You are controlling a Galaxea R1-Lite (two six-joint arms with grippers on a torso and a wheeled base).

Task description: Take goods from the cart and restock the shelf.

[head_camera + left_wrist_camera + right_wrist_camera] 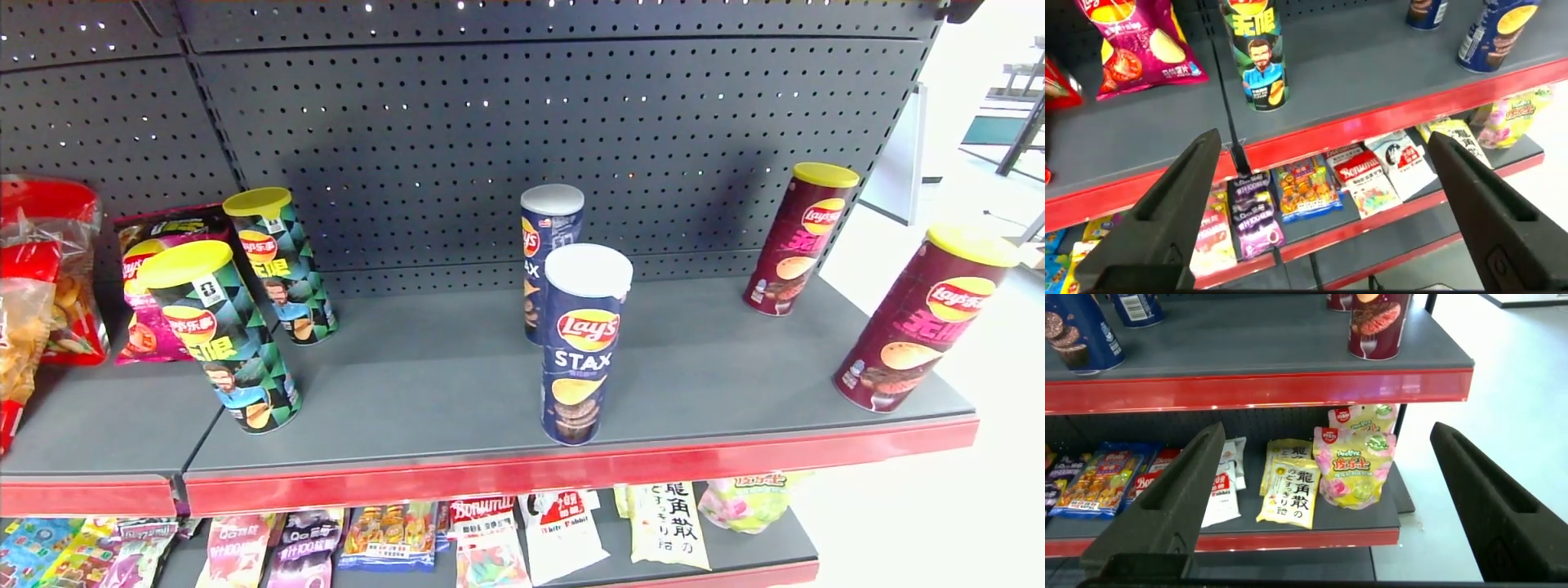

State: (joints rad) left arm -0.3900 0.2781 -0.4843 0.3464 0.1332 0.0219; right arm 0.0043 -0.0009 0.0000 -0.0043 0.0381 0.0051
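Squarely at the middle of the grey shelf stand two goods already in place: the front blue can near the red lip, and the rear blue can behind it at twelve o'clock, both upright with white lids.

Toward nine o'clock from them the front teal can and the rear teal can stand with yellow lids. A magenta chip bag leans on the pegboard just beside them.

Toward three o'clock the near maroon can stands at the shelf's end corner, and the far maroon can stands farther back. They are well apart from the blue pair.

At six o'clock, under the lip, the lower shelf carries a row of snack packets.

The left gripper hangs in front of the shelf with its jaws wide apart and nothing between them. The right gripper does likewise (facing the lower shelf's end).
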